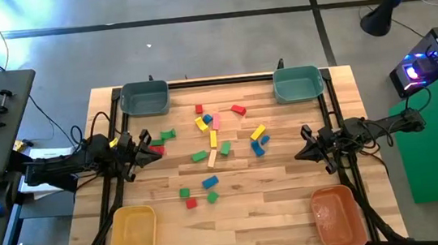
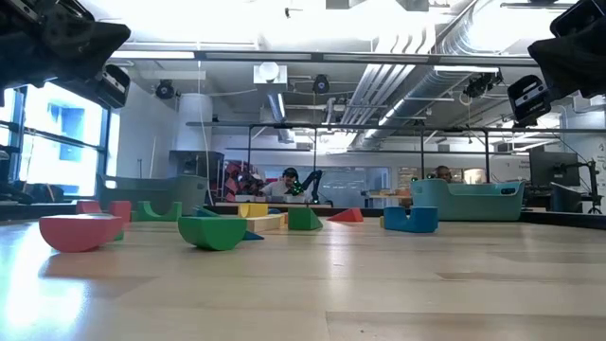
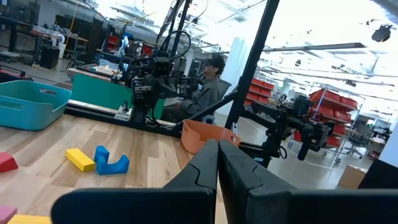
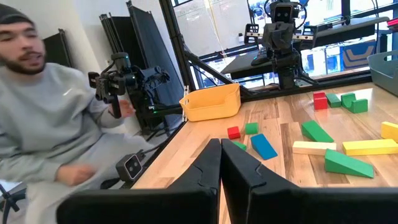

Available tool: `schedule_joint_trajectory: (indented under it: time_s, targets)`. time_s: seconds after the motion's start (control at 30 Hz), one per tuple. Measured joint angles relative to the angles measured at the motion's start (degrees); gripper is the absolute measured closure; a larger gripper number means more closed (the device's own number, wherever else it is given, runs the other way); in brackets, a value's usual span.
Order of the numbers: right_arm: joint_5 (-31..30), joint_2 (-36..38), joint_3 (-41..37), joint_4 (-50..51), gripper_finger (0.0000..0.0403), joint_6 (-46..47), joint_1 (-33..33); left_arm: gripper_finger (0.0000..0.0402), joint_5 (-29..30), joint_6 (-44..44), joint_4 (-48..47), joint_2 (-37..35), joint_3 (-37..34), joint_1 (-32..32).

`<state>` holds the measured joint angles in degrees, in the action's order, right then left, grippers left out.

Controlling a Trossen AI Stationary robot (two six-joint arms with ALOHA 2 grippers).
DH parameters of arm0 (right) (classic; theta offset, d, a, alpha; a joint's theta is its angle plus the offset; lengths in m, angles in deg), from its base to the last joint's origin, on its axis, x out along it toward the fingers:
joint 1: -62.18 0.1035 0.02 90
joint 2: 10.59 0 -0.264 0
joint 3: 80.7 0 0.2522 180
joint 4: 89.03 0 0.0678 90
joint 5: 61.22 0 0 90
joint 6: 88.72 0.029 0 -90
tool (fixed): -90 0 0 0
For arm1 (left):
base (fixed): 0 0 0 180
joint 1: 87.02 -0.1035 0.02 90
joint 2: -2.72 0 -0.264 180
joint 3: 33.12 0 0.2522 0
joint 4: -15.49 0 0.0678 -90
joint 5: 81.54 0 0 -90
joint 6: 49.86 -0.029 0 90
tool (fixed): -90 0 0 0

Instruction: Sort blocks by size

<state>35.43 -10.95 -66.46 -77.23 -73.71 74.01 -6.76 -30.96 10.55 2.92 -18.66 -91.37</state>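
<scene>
The blocks [image 1: 221,153] are scattered at table centre. Teal bins [image 1: 145,98] at eleven and one, a yellow bin [image 1: 132,238] at seven and an orange bin [image 1: 338,217] at five are seen empty. The left gripper [image 1: 145,146] at nine and right gripper [image 1: 301,151] at three are closed on nothing.

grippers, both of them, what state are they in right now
Left gripper: jaws closed, holding nothing, at the table's left edge.
Right gripper: jaws closed, holding nothing, at the table's right edge.

Left gripper [image 1: 146,143] and right gripper [image 1: 302,153] both closed, empty, each arm extended inward from its own table side, fingertips facing centre.
</scene>
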Motion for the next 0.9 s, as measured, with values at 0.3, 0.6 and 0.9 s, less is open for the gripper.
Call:
schedule_joint_trajectory:
  time_s: [0.3, 0.6, 0.9]
  targets:
    - [0.0, 0.0, 0.0, 0.0, 0.0401, 0.0, 0.0, 0.0402, 3.8, -3.3, 4.1, 0.0, 0.0, 0.0]
    - [0.0, 0.0, 0.0, 0.0, 0.0401, 0.0, 0.0, 0.0402, 11.4, -6.6, 20.8, 0.0, 0.0, 0.0]
    - [0.0, 0.0, 0.0, 0.0, 0.0401, 0.0, 0.0, 0.0402, 9.7, -4.0, 41.3, 1.0, 0.1, 1.1]
